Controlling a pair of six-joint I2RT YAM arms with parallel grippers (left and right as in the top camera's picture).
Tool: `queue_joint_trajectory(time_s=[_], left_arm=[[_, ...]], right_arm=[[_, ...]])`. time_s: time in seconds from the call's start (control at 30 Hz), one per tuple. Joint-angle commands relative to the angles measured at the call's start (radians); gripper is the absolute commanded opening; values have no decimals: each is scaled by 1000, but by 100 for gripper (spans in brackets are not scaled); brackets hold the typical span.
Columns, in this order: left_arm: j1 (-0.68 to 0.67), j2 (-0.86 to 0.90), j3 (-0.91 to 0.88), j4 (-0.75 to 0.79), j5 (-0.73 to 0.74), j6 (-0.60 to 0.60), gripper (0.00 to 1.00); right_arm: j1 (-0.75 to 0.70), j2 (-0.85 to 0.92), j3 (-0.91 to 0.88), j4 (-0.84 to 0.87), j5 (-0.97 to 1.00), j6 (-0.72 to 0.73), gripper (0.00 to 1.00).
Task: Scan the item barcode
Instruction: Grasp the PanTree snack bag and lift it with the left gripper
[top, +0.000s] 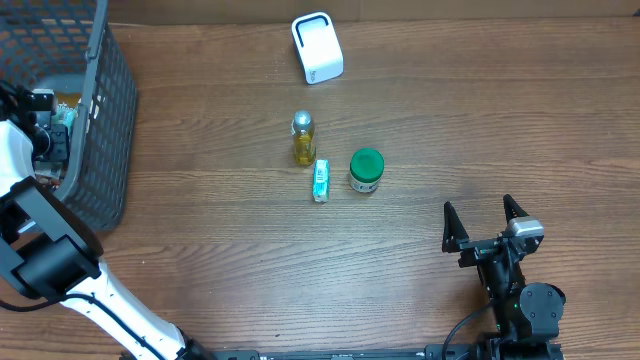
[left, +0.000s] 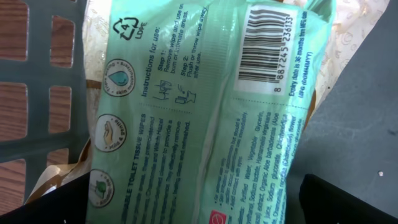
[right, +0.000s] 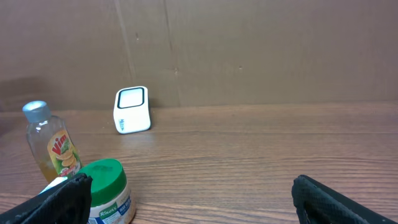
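Upper left on the wooden table (top: 450, 120), a basket (top: 100, 130) holds a wet-wipes pack (left: 199, 124): soft, light, probably slippery. The left gripper (left: 205, 208) gapes wide and empty; pinch the pack's middle.

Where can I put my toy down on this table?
The wooden tabletop is bare between the grey mesh basket and the yellow soap bottle, and also right of the green-lidded jar. The middle is crowded: bottle, jar and a small teal-and-white packet huddle together near the white box-shaped scanner.

One basket (top: 100, 150) at nine o'clock, one scanner (top: 317, 48) at twelve, one bottle (top: 303, 138), one jar (top: 366, 170), one small carton (top: 320, 181), one pack of wipes (left: 205, 112).
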Motion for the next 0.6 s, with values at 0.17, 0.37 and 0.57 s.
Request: queue_joint_trajectory(time_s=[0.17,0.37,0.57], left_arm=[[0,113,-5,-2,-31,26,99],[1,126,-2,-8,-63,25,50],[1,79,4,-7,-28,-72,32]], right_arm=[[5,-6,-11,3,-2,-1,100],[5,-6,-11,3,-2,-1,100],[5,-6,-11,3,-2,-1,100]])
